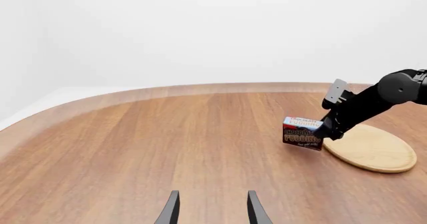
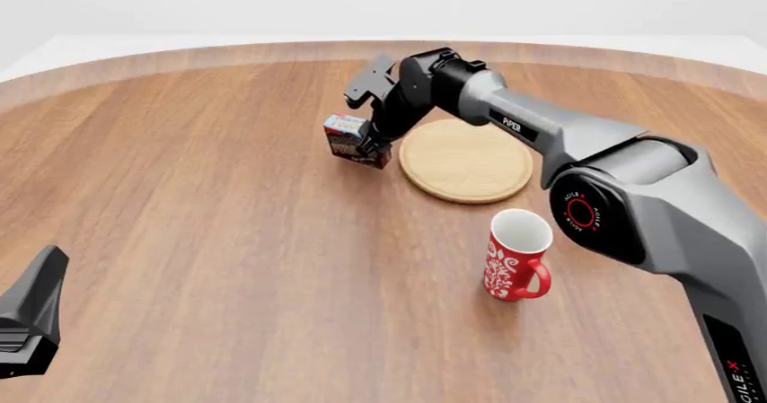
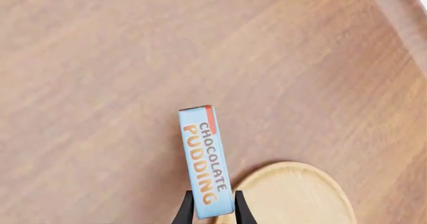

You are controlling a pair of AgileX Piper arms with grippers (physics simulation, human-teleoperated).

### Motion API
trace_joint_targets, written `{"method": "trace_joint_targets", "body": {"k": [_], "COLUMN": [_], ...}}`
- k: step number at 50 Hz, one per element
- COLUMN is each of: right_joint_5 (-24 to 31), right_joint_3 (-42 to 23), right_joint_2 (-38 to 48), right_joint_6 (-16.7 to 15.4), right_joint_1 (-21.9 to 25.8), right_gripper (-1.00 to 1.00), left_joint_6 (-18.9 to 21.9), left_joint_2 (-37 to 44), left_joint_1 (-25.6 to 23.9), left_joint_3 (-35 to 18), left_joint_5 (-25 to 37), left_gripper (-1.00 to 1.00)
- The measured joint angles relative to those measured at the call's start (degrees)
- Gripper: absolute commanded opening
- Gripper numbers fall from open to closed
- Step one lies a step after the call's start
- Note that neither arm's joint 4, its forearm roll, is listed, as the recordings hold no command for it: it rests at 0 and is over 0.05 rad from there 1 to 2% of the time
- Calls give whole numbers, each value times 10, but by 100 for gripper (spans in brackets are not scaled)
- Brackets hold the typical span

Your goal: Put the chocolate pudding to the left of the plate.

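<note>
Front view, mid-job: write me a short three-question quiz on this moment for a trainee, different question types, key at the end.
1. True or false: the right gripper is shut on the small dark-brown chocolate pudding carton with the light-blue top.
2. Multiple choice: in the front view, the carton is where relative to the flat round light-wood plate?
A. on its middle
B. by its left rim
C. to its right, beside the red patterned mug
3. Short answer: what does the left gripper hold?

Key
1. True: its fingers pinch the carton's broad sides in the right wrist view.
2. B.
3. Nothing; its fingers stand apart over the bare wooden table.
</note>
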Motion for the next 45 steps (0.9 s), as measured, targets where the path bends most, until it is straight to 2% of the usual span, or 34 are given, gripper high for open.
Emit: {"method": "trace_joint_targets", "body": {"k": [3, 4, 14, 32, 38, 45], "right_joint_5": [0, 1, 4, -9, -21, -50], "right_joint_3": [0, 0, -12, 8, 36, 103], "right_joint_2": [0, 0, 0, -16, -34, -81], "right_joint_6": [-1, -1, 1, 3, 6, 14], "right_joint_1": [0, 0, -3, -4, -1, 5], "right_gripper": [-100, 100, 100, 100, 100, 100], "left_joint_6": [0, 0, 0, 0, 0, 0], "left_joint_2": [0, 0, 0, 0, 0, 0], "left_joint_1": [0, 0, 0, 0, 0, 0], "left_joint_3": [0, 0, 0, 0, 0, 0], "left_joint_5": [0, 0, 0, 0, 0, 0], "left_gripper": [100, 100, 100, 100, 100, 100]}}
